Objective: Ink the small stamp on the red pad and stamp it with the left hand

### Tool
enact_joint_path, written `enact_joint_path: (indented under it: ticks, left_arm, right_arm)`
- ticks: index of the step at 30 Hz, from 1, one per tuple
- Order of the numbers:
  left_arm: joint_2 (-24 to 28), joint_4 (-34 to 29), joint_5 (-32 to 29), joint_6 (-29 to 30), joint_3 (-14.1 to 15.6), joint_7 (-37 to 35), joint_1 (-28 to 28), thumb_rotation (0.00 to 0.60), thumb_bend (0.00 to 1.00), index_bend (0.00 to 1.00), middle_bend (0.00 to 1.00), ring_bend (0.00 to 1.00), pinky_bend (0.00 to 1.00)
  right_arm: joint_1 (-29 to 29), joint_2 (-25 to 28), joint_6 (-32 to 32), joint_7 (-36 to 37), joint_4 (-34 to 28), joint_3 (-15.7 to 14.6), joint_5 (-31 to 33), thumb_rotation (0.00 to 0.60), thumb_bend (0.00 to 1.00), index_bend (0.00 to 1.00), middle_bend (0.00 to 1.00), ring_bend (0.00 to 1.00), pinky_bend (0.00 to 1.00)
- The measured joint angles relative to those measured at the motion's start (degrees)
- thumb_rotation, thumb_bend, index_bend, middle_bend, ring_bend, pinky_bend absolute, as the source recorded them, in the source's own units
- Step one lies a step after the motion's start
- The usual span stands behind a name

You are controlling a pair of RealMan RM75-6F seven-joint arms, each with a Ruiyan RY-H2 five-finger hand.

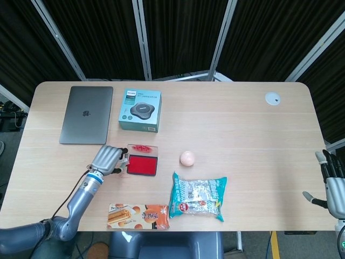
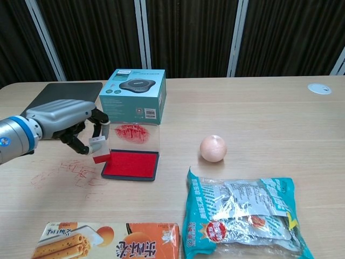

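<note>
My left hand [image 2: 67, 123] [image 1: 109, 159] holds the small stamp [image 2: 99, 149] [image 1: 124, 162], a white block with a red base, pinched between thumb and fingers. The stamp hangs tilted just above the table at the left edge of the red ink pad [image 2: 131, 164] [image 1: 142, 165]. The pad's clear lid [image 2: 135, 134] stands open behind it, smeared with red. Red stamp marks [image 2: 75, 172] cover the wood left of the pad. My right hand [image 1: 333, 181] shows at the far right edge of the head view, off the table, fingers apart and empty.
A teal box [image 2: 133, 94] stands behind the pad, a grey laptop [image 1: 87, 114] to its left. A pink ball [image 2: 213, 148] lies right of the pad. A silver snack bag [image 2: 242, 213] and a wafer box [image 2: 108, 241] lie near the front edge.
</note>
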Motion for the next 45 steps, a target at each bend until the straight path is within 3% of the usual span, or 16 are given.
enact_joint_path:
  ticks: [9, 20, 45]
  left_arm:
    - [-2.6, 4.2, 5.0, -3.6, 0.2, -5.7, -4.1, 0.600, 0.41, 0.54, 0.58, 0.90, 0.94]
    - [-4.6, 8.6, 7.1, -3.9, 1.1, -10.6, -5.1, 0.600, 0.41, 0.55, 0.58, 0.90, 0.94]
    - [-8.2, 12.4, 4.0, -5.7, 1.5, -8.0, -6.6, 0.600, 0.41, 0.57, 0.59, 0.90, 0.94]
  right_arm:
    - [0.5, -0.5, -1.5, -0.8, 0.9, 0.8, 2.7, 0.600, 0.00, 0.00, 0.00, 0.00, 0.00]
    - [0.7, -0.9, -2.4, -0.5, 2.0, 1.1, 3.8, 0.600, 0.00, 0.00, 0.00, 0.00, 0.00]
    - [0.7, -0.7, -2.6, 0.5, 2.6, 1.4, 4.5, 0.600, 0.00, 0.00, 0.00, 0.00, 0.00]
